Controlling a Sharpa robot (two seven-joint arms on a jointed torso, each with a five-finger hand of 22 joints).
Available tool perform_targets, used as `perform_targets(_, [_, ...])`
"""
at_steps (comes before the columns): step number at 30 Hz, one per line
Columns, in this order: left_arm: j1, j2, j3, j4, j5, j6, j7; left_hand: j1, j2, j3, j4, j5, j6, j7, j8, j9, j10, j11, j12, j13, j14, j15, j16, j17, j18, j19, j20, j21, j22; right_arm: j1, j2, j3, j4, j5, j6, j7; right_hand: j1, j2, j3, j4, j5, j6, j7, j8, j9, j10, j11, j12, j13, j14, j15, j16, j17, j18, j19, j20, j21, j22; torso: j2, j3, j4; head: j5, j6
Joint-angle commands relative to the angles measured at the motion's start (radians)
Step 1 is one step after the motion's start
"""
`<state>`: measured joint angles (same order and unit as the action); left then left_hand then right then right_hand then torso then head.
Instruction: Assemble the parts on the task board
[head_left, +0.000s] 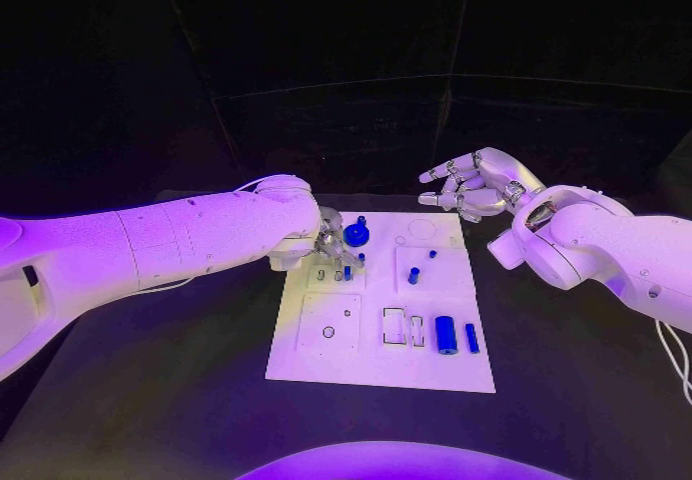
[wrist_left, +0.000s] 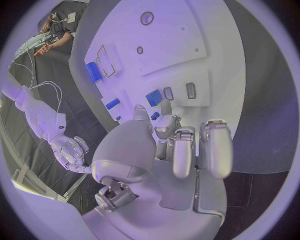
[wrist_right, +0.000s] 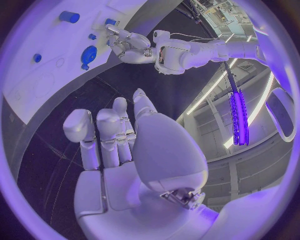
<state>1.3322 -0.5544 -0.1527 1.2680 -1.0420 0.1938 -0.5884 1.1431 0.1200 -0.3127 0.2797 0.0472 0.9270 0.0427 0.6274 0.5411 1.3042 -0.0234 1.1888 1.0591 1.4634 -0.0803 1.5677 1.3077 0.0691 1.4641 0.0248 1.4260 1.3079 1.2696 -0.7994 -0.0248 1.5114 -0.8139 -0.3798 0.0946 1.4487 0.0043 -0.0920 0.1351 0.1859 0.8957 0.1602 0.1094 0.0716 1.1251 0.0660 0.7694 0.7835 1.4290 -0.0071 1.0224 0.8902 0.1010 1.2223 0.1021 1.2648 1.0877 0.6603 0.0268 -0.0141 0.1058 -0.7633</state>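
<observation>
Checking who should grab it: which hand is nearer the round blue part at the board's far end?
Left. The left hand sits right beside the round blue part over the task board; the right hand hovers apart, beyond the board's far edge.

Parts (head_left: 446, 334) on task board (head_left: 325, 365)

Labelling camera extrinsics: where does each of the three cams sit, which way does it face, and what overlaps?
Head view: on the robot's head, looking down at the task board; both arms come in, left hand over the board's far-left part, right hand raised beyond its far edge.
Left wrist view: behind the left hand, facing the task board.
Right wrist view: behind the right hand, facing across the board's far end.
Shared: each wrist view also catches the other hand; all show the board.
</observation>
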Motion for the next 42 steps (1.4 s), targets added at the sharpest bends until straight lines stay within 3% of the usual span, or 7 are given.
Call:
perform_targets(1, [0.001, 0.003, 0.000, -0.002, -0.007, 0.022, -0.006, 0.006, 0.005, 0.000, -0.009, 0.001, -0.009, 0.003, 0.005, 0.003, 0.006, -0.002, 0.005, 0.002, 0.107, -0.007, 0.003, 0.263, -0.020, 0.030, -0.005, 0.005, 0.006, 0.002, 0.003, 0.001, 0.000, -0.007, 0.009, -0.002, 0.009, 0.002, -0.007, 0.001, 0.006, -0.004, -0.001, 0.006, -0.001, -0.008, 0.002, -0.003, -0.001, -0.006, -0.001, -0.002, -0.001, 0.012, -0.008, 0.001, -0.006, -0.001, 0.001, 0.0000, -0.0002, 0.000, -0.002])
perform_targets(24, [0.000, 0.017, 0.000, -0.013, -0.007, 0.051, -0.015, 0.049, 0.014, 0.017, -0.044, 0.001, -0.023, 0.004, 0.017, 0.026, 0.003, -0.001, 0.008, 0.006, 0.107, -0.006, 0.003, 0.263, -0.020, 0.029, -0.004, 0.007, 0.012, 0.002, 0.009, 0.001, -0.010, -0.007, 0.012, -0.007, 0.009, 0.005, -0.008, 0.002, 0.010, -0.004, -0.001, 0.006, -0.001, -0.007, 0.002, -0.004, -0.003, -0.005, -0.001, -0.007, -0.003, 0.012, -0.008, 0.001, -0.007, -0.002, 0.001, -0.0007, 0.0005, -0.001, -0.010])
perform_targets(32, [0.000, 0.020, -0.001, -0.016, -0.007, 0.053, -0.013, 0.069, 0.026, 0.033, -0.063, 0.002, -0.027, 0.005, 0.020, 0.035, 0.003, 0.000, 0.008, 0.007, 0.107, -0.005, 0.003, 0.263, -0.020, 0.028, -0.004, 0.007, 0.011, 0.002, 0.011, 0.001, -0.012, -0.007, 0.013, -0.007, 0.010, 0.006, -0.009, 0.001, 0.013, -0.005, -0.001, 0.006, -0.001, -0.007, 0.002, -0.004, -0.003, -0.004, -0.001, -0.008, -0.002, 0.012, -0.008, 0.001, -0.008, -0.003, 0.002, -0.0003, 0.0000, -0.001, -0.013])
perform_targets(38, [0.000, 0.022, -0.001, -0.016, -0.002, 0.058, -0.011, 0.103, 0.042, 0.065, -0.096, 0.002, -0.034, 0.005, 0.021, 0.044, 0.003, 0.000, 0.008, 0.009, 0.107, -0.005, 0.003, 0.263, -0.020, 0.027, -0.004, 0.006, 0.012, 0.002, 0.013, 0.001, -0.013, -0.007, 0.015, -0.008, 0.011, 0.008, -0.010, 0.001, 0.016, -0.005, -0.001, 0.006, -0.001, -0.007, 0.002, -0.004, -0.004, -0.003, -0.001, -0.009, -0.002, 0.012, -0.007, 0.001, -0.009, -0.003, 0.002, -0.0002, 0.0002, -0.001, -0.015])
perform_targets(42, [-0.001, 0.022, -0.001, -0.013, 0.013, 0.067, -0.006, 0.157, 0.055, 0.106, -0.142, 0.002, -0.041, 0.002, 0.017, 0.048, 0.000, -0.004, 0.006, 0.008, 0.107, -0.008, 0.003, 0.263, -0.019, 0.026, -0.005, 0.005, 0.011, 0.002, 0.014, 0.001, -0.014, -0.007, 0.017, -0.008, 0.011, 0.008, -0.010, 0.001, 0.018, -0.006, -0.001, 0.006, -0.001, -0.007, 0.002, -0.005, -0.005, -0.003, -0.001, -0.010, -0.002, 0.012, -0.007, 0.001, -0.010, -0.004, 0.001, -0.0002, 0.0001, -0.001, -0.018])
